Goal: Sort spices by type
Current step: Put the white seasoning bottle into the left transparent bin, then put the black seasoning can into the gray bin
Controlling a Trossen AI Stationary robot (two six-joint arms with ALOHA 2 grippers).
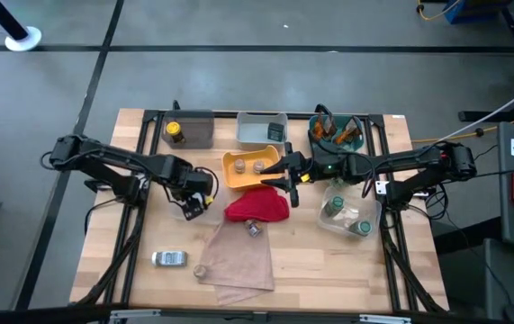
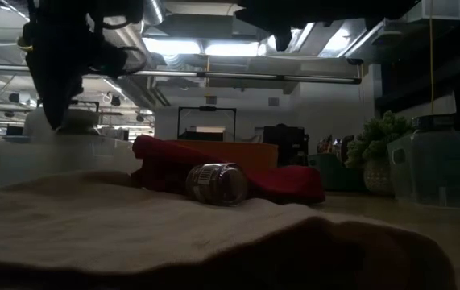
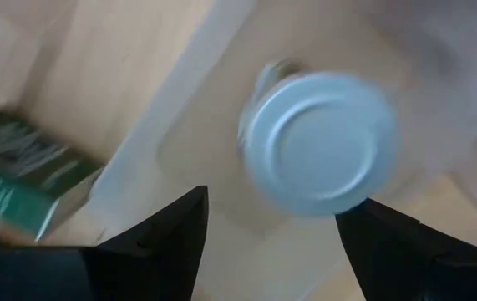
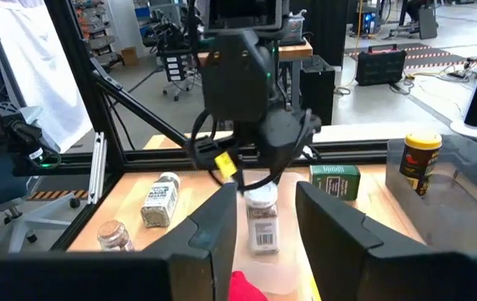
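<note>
**High view: two pincers at mid-tabletop among spice jars**

High view shows the left pincer at about 9 o'clock from the red cloth, directly over a silver-capped jar that stands in a shallow clear tray. In the left wrist view that jar's round pale cap sits between the two dark fingers, which are spread wide on either side and do not touch it; a green box lies nearby.

The right pincer hangs at about 1 o'clock from the red cloth, just beside the orange tray holding two small tan-topped pots. Its fingers are parted and hold nothing, as the right wrist view confirms.

Around the tabletop: a yellow-capped brown bottle in a grey bin at 11 o'clock, green-lidded jars in a clear tub at 3 o'clock, a small jar lying at the cloth's 6 o'clock edge, and another jar on its side at 7 o'clock beside a tan cloth.
</note>
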